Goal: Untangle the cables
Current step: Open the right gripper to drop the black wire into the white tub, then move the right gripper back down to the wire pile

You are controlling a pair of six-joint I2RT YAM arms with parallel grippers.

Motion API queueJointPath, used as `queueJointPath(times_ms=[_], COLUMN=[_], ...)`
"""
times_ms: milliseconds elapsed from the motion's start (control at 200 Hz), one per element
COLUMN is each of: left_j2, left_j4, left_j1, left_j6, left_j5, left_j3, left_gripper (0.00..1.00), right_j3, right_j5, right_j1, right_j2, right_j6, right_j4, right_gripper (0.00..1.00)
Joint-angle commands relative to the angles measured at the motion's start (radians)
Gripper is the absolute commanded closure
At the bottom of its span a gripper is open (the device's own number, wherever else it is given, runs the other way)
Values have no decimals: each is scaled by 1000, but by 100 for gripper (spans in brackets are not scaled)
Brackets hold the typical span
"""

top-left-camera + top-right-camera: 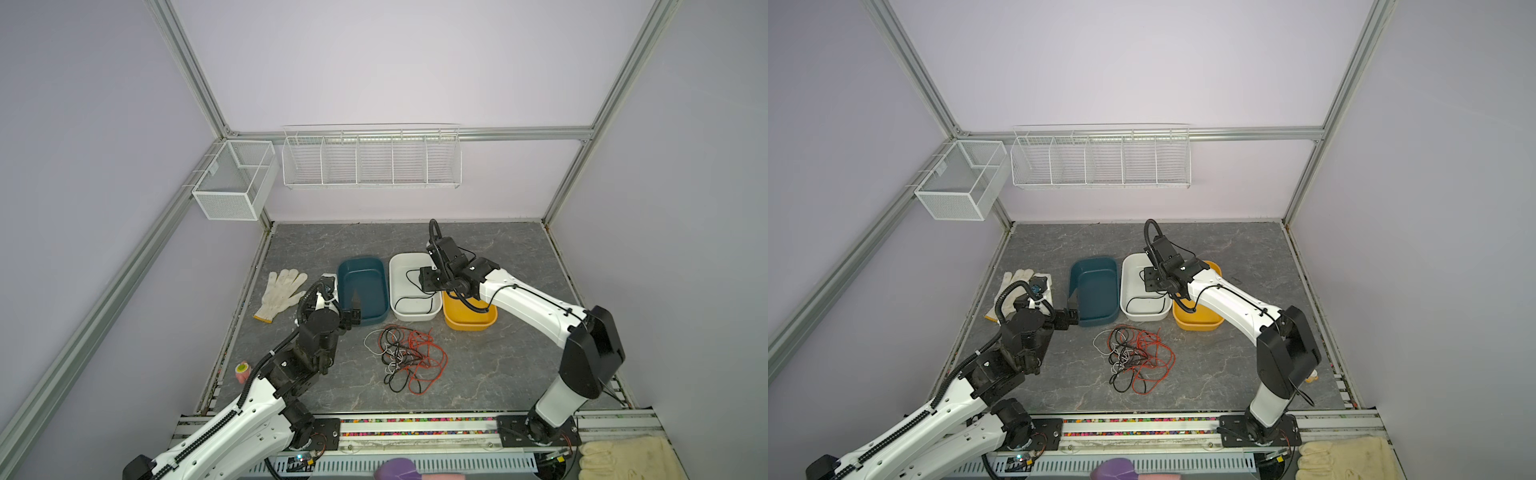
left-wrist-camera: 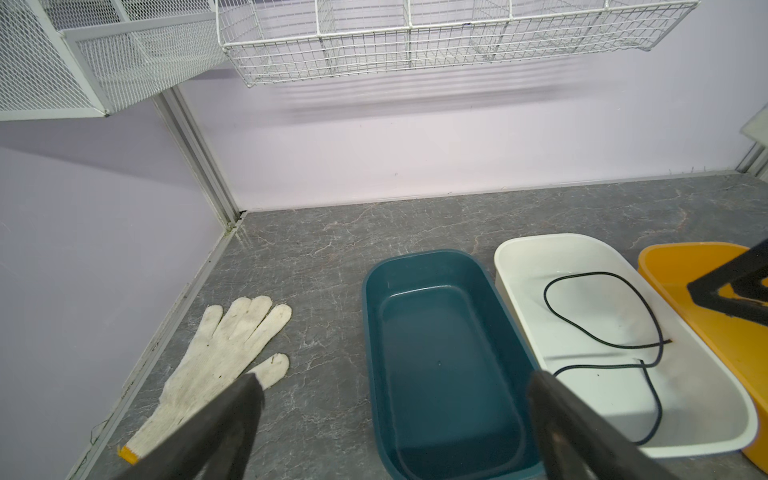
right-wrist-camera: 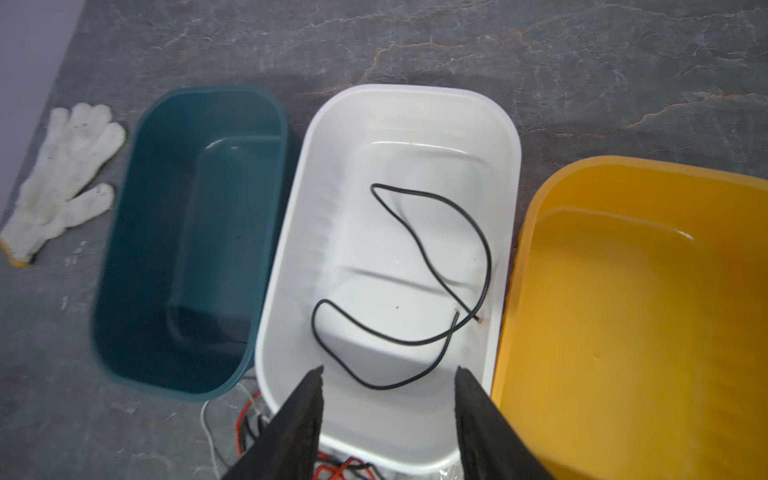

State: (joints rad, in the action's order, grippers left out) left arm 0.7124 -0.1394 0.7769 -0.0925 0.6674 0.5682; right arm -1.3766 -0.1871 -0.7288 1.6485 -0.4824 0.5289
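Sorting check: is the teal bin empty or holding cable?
Empty: the teal bin shows only bare floor in both wrist views.

Overhead stereo pair — close wrist views

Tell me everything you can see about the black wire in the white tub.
The black wire is one thin, smooth, rubbery-looking strand lying loose on the floor of the white tub. It curls in two open loops that cross near its ends, which look stripped to coppery tips. Only the tub touches it; the right gripper hangs open above, holding nothing.
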Motion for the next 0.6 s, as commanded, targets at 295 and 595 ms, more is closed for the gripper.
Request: queueJointPath(times_ms=[295, 595], left_j2=[-7, 14], left_j4=[-9, -57], left_j1=[-3, -3], left_j6=[9, -20], left_j5=[-35, -98], left_j3=[-2, 19], left_gripper=[1, 1], right_j3=[262, 526], right_j5=[16, 12], right_j1=[-202, -354], right_j2=[-248, -366], right_j6=[-76, -264], right_j4=[1, -123], right_gripper=[30, 30])
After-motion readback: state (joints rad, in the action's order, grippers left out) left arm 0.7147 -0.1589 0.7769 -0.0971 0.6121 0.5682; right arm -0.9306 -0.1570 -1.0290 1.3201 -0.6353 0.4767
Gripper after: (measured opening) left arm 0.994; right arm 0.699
